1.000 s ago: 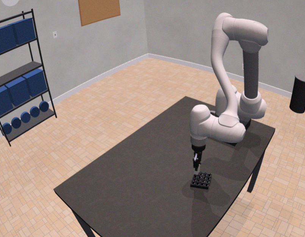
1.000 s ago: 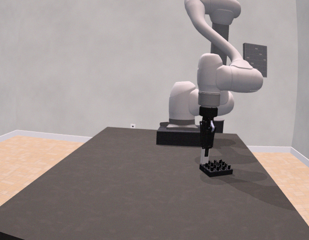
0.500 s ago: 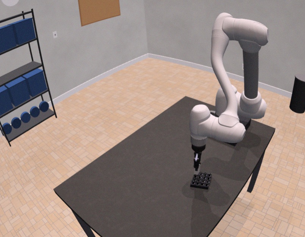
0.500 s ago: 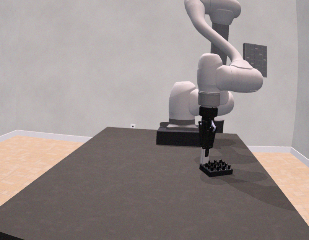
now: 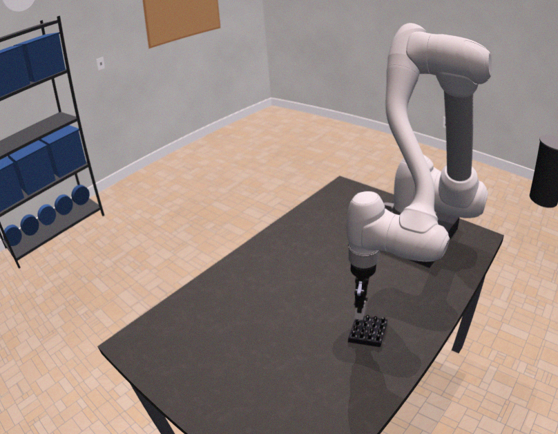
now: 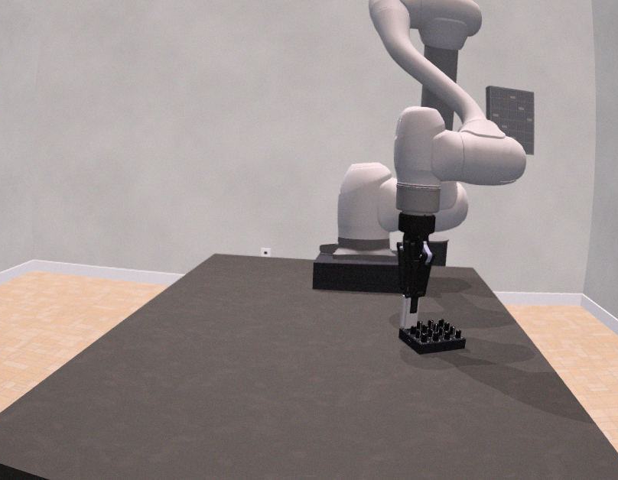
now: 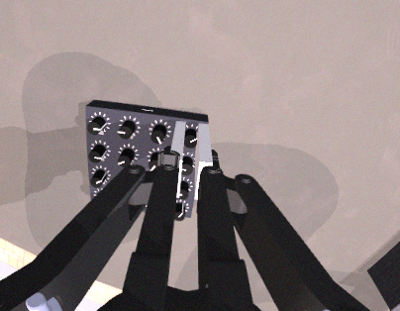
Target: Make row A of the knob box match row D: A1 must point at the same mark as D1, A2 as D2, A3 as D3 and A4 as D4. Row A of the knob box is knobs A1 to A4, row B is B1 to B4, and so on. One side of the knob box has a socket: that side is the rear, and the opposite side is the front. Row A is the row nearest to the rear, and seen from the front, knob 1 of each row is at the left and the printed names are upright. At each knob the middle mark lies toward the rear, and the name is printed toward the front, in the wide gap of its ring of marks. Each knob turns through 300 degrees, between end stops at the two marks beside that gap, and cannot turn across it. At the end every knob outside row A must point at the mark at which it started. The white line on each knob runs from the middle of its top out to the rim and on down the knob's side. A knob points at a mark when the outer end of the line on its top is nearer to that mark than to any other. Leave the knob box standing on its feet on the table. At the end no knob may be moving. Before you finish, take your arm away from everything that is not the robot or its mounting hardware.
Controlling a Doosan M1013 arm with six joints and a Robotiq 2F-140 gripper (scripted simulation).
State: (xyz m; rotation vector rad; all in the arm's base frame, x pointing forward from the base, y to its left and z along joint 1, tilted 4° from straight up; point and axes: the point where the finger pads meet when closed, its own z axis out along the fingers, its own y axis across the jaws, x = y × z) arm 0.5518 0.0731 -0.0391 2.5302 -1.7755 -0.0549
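Knob box (image 5: pixel 369 331): small black square slab, rows of stubby round black knobs with white lines and tick rings, sits flat on matte dark table (image 5: pixel 251 298), right side near edge. Gripper (image 7: pixel 187 166) right above box corner nearest arm, black linkage fingers nearly pressed together, tips down among knobs; can't tell if pinching one. Smooth white arm (image 5: pixel 410 139) curves overhead. Tan tiled floor (image 5: pixel 177 186) around.
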